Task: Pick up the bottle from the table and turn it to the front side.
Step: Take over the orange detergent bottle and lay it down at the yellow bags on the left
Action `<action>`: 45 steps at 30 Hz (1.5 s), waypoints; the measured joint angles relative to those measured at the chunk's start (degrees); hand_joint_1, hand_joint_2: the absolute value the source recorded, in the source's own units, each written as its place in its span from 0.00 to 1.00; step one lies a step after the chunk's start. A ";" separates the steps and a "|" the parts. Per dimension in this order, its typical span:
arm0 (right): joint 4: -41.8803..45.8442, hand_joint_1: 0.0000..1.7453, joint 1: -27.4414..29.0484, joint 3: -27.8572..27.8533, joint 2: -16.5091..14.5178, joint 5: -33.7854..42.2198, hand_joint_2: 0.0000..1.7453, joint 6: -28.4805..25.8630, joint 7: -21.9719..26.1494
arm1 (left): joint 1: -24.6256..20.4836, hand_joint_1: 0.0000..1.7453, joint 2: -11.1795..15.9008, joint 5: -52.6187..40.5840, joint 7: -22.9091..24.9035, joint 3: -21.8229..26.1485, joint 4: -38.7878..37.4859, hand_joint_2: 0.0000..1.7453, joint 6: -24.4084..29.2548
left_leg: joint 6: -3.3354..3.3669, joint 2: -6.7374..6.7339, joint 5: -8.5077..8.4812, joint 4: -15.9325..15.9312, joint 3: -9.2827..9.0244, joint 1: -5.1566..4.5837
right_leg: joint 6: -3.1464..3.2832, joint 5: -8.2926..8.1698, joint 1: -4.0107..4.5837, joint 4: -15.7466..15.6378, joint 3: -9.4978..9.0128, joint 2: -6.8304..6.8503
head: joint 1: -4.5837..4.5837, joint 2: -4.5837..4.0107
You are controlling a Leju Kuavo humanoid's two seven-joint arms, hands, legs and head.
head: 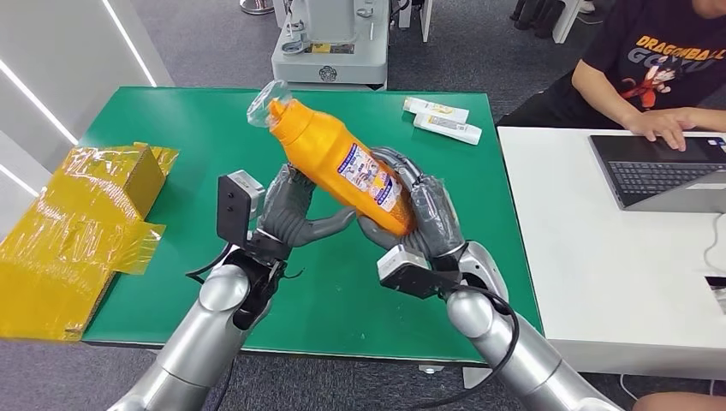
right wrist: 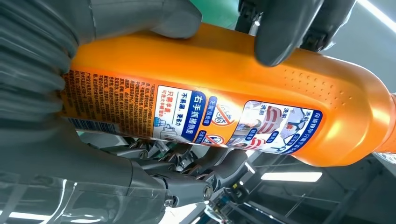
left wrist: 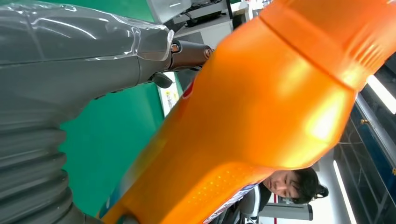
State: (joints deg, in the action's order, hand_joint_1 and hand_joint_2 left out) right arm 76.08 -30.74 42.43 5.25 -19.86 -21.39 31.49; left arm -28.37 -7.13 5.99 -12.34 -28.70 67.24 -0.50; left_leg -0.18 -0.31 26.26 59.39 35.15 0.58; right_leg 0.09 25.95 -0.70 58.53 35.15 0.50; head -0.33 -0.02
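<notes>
A: What's biggest? The green table (head: 171, 154), and at its nine o'clock edge a yellow box (head: 77, 223)

B: And the bottle?

A: The orange bottle (head: 342, 163) is lifted above the table's centre, tilted, cap toward eleven o'clock, label facing up

B: The hands?

A: The right hand (head: 424, 214) grasps its base; the left hand (head: 295, 210) cups it from eight o'clock, touching. Two white tubes (head: 441, 120) lie at one o'clock

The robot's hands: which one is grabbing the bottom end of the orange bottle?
The right hand wraps around the bottom end of the orange bottle. The left hand holds it higher up, around the middle, nearer the cap.
</notes>
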 joint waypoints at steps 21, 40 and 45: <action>-4.04 1.00 1.41 0.53 -0.12 -0.02 1.00 4.02 1.90 | 0.02 0.00 0.51 -1.04 0.21 0.00 -1.55 1.00 0.55 | 0.00 -0.01 0.00 0.00 0.00 0.00 | 0.00 0.00 0.00 -0.01 0.03 -0.01 | 0.01 0.00; -5.35 1.00 1.93 0.83 1.52 0.56 1.00 2.72 2.25 | 0.17 1.00 0.60 1.04 0.21 -0.41 -2.92 1.00 -0.39 | 0.00 -0.01 0.00 0.01 0.00 0.00 | 0.00 0.00 0.00 -0.01 0.03 -0.01 | 0.01 0.00; -5.29 1.00 2.17 0.89 2.07 0.21 1.00 1.92 2.01 | 0.20 1.00 0.61 1.44 0.21 -1.24 -2.94 1.00 -0.45 | 0.00 -0.02 0.00 0.01 0.00 0.00 | 0.00 0.00 0.00 -0.02 0.03 -0.01 | 0.01 0.00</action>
State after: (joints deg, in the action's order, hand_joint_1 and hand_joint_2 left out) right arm 70.79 -28.58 43.32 7.32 -19.64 -19.46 33.50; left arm -28.17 -6.52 7.43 -12.13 -29.94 64.30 -0.96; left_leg -0.18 -0.32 26.26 59.40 35.15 0.57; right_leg 0.09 25.95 -0.70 58.51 35.18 0.48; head -0.33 -0.02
